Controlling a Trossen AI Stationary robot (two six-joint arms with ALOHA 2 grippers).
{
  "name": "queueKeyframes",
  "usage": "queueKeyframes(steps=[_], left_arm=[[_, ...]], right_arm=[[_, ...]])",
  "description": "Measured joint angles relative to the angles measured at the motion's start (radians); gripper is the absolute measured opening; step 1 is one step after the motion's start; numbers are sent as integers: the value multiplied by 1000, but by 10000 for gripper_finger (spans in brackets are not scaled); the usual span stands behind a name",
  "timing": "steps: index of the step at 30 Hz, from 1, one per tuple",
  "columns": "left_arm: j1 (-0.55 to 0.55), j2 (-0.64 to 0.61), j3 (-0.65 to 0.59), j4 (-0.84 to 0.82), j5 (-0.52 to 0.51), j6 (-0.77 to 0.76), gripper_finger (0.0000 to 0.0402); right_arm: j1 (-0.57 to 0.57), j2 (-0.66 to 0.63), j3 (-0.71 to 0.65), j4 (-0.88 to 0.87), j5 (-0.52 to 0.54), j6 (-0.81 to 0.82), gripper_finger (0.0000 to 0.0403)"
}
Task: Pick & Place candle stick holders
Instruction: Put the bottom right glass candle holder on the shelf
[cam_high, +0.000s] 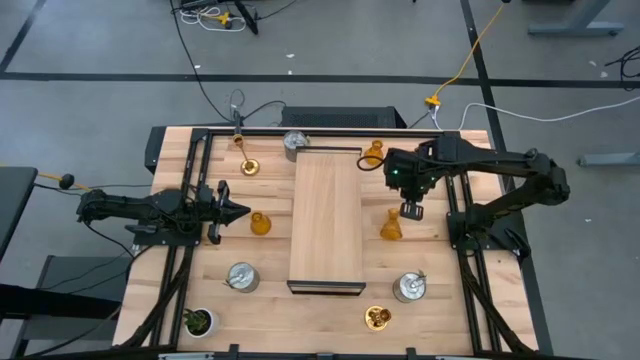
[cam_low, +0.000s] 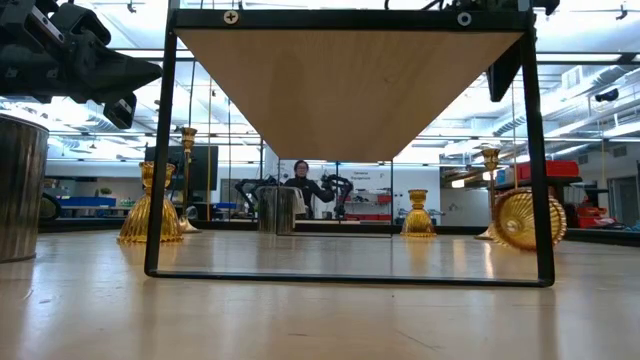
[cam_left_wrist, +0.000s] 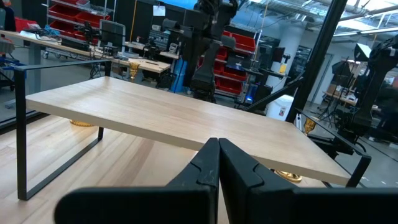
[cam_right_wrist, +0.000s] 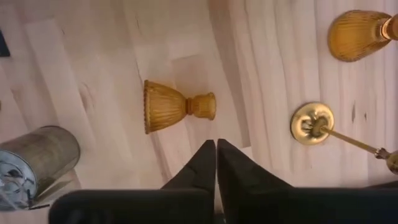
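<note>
Hovering just beside the raised wooden shelf (cam_high: 326, 217) at the middle of the table (cam_high: 170, 150), the right claw (cam_high: 411, 210) hangs with its fingers pressed together and holds nothing. An amber bell-shaped holder (cam_high: 390, 226) lies on its side directly below that claw, on the shelf's right. A second amber holder (cam_high: 373, 153) stands at the shelf's far right corner, and a third (cam_high: 260, 223) sits close to the shelf's left edge.

On the shelf's left side, the left claw (cam_high: 240, 211) points toward the shelf, its fingers also shut and empty, its tip just beside the third amber holder.

A silver round holder (cam_high: 296, 143) rests at the shelf's far left corner. Another silver holder (cam_high: 242, 277) stands off the shelf's near left corner, and a third (cam_high: 409, 288) off its near right corner. One gold thin-stemmed holder (cam_high: 249, 166) lies left of the shelf's far end. A second gold holder (cam_high: 378, 318) lies past the shelf's near right corner. A small potted plant (cam_high: 198, 321) sits well left of the shelf's near end.

A person (cam_low: 301, 186) is seen far beyond the shelf in the low view.
</note>
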Motion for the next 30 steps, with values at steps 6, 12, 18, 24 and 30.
queueKeyframes(steps=[6, 12, 18, 24, 30], left_arm=[[0, 0, 0, 0, 0, 0, 10], [0, 0, 0, 0, 0, 0, 10], [0, 0, 0, 0, 0, 0, 10], [0, 0, 0, 0, 0, 0, 10], [0, 0, 0, 0, 0, 0, 10]], right_arm=[[0, 0, 0, 1, 14, 34, 10], [0, 0, 0, -1, 13, 21, 11], [0, 0, 0, 0, -13, 192, 12], [1, 0, 0, -9, 12, 420, 49], [1, 0, 0, -10, 30, 595, 127]])
